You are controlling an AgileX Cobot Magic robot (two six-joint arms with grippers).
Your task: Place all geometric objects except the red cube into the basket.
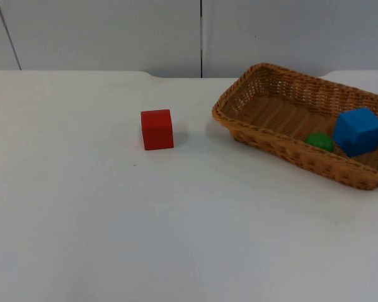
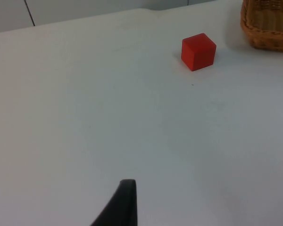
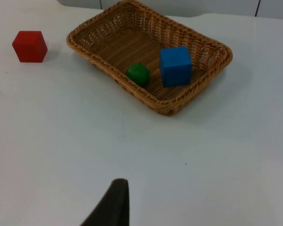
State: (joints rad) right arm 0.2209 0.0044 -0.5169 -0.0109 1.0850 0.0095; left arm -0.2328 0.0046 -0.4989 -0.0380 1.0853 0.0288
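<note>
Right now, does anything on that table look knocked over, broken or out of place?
Nothing stands out. The wicker basket sits flat and undamaged, holding the blue cube and green ball. The red cube rests squarely on the table beside it, apart.

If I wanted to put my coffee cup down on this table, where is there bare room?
Plenty. The white table is bare in front of the red cube and to its left. A narrower bare strip lies between the cube and the basket. The basket's far end is crowded: a blue cube and a green ball sit together there.
</note>
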